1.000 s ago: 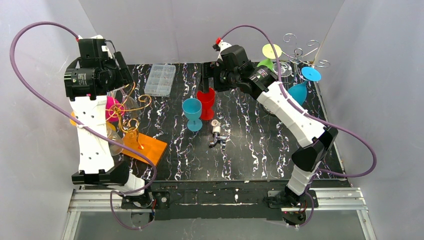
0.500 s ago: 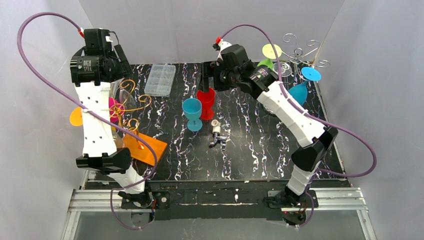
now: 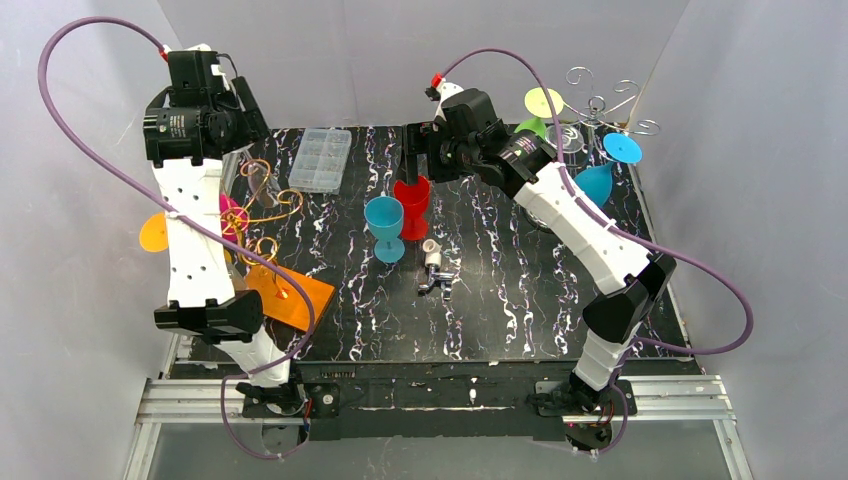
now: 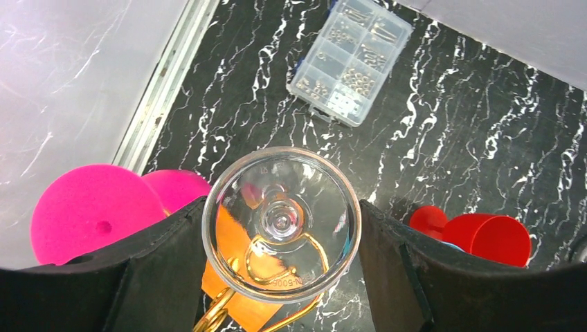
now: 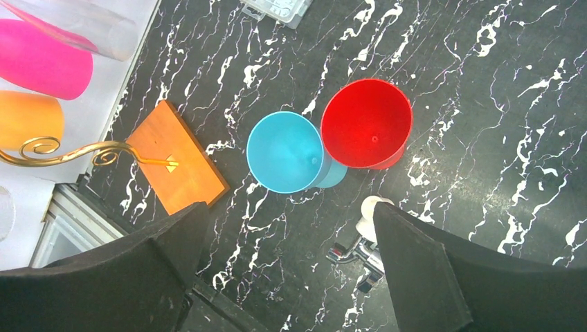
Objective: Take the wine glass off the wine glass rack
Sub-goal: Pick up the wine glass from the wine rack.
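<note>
My left hand (image 4: 280, 273) pinches the clear wine glass (image 4: 280, 221), seemingly free of gold rack (image 3: 262, 247); set-down remains. Right hand (image 5: 284, 266) spread, empty.

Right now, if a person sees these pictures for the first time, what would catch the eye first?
A clear wine glass fills the left wrist view, gripped by the left pincer above the gold wire rack on its orange base. Next, a red glass and a blue glass stand side by side mid-table, under the open right pincer.
</note>
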You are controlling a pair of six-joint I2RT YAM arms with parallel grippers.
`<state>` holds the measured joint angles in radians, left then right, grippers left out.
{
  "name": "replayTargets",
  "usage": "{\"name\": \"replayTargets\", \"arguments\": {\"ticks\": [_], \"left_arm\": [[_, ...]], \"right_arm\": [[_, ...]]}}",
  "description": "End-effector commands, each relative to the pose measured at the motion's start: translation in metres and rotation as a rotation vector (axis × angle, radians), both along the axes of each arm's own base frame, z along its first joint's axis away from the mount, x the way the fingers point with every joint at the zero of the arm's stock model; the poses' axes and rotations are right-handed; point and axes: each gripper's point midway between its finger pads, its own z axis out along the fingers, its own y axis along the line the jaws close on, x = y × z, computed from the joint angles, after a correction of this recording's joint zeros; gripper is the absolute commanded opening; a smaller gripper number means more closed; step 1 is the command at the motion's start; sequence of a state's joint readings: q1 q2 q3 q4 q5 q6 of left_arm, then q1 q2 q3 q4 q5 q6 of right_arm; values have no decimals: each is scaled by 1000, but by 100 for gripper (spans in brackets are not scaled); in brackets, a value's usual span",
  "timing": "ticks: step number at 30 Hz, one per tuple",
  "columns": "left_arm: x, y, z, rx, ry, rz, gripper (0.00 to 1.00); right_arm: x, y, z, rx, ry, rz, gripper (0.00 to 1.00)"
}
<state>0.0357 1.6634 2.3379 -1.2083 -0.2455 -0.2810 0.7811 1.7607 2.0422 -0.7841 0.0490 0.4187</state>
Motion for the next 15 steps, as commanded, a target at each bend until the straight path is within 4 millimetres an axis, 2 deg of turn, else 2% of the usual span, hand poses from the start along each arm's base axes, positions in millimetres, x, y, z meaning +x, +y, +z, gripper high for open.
{"name": "replayTargets", "arguments": {"ticks": [1,9,11,15], "left_arm": [[11,-15,17,-49,-82,-64,40],[12,-37,21,-116,-101,-137,39],[10,-55,22,-124,-102,-183,39],[8,-73,26,-144,-109,-230,39]], "right_arm": [[0,1,28,49,-69,9,98],[-5,3,39,69,-144,43,98],[-7,6,42,69,-175,57,98],[-14,12,48,62,-236,74,98]]}}
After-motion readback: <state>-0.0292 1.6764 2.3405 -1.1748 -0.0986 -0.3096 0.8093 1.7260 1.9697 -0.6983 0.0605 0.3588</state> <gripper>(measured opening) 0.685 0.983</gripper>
